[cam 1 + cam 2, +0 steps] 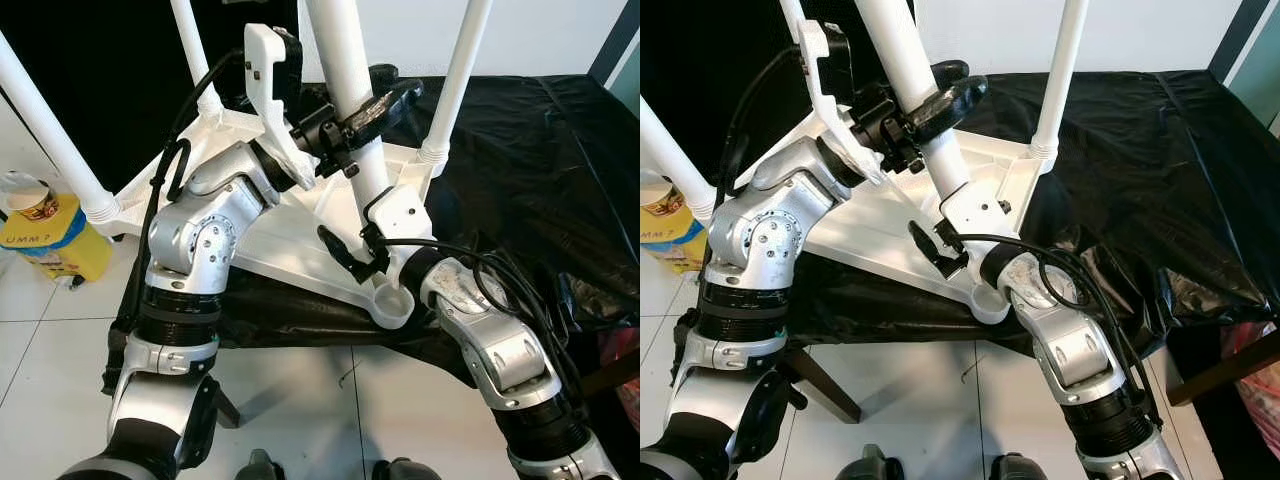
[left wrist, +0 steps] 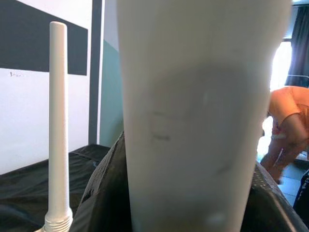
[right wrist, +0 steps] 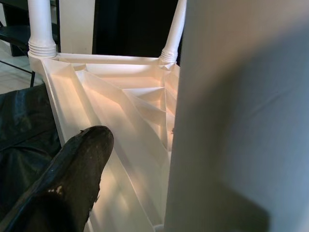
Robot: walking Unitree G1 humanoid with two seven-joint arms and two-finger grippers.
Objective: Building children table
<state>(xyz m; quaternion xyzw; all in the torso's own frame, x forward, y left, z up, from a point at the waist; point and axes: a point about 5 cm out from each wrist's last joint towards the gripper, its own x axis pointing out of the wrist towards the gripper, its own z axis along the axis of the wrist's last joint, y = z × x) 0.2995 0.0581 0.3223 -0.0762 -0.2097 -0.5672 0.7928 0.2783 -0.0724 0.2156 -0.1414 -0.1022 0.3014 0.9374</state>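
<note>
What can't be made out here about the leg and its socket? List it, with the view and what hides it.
- Head views: the lower end of the held leg sits behind the right gripper, so that end is hidden.
- Left wrist view: the leg is too close and blurred.
- Head views: the leg tops run off the upper edge.
- Right wrist view: the leg blocks the far side of the tabletop.

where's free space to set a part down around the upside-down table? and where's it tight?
Free: the black sheet to the robot's right of the table top, and the floor tiles between the arms.
Crowded: the near corner, where the left gripper clamps the loose leg and the right gripper sits by the empty socket. Yellow tub blocks the floor left.
</note>
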